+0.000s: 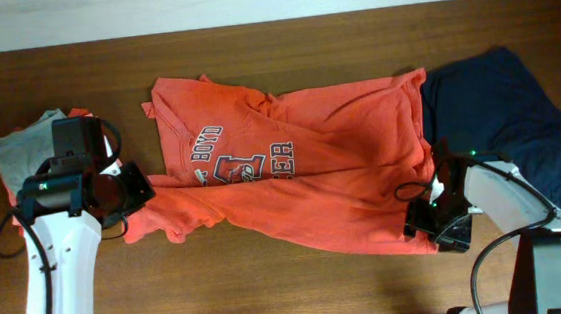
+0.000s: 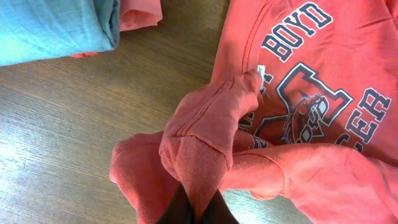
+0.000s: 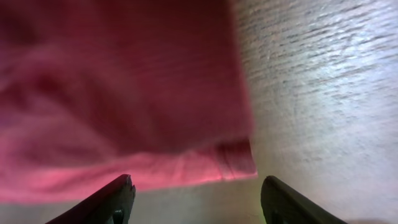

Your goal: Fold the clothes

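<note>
Two arms share one big orange-red T-shirt, which lies rumpled across the middle of the tabletop with its chest print facing up. Near the left edge a small grey folded shirt sits out of the way, apparently finished with. The left claw is pinched tight on a bunched sleeve, drawing the cloth up into a ridge. I'd guess this is so the sleeve can be carried over the body as a fold. Toward the right edge, the right claw stands wide with nothing in it. It hovers just off the hem corner, probably lining up a grip there. A dark navy garment fills the right end of the tabletop, its edge meeting the T-shirt's side.
</note>
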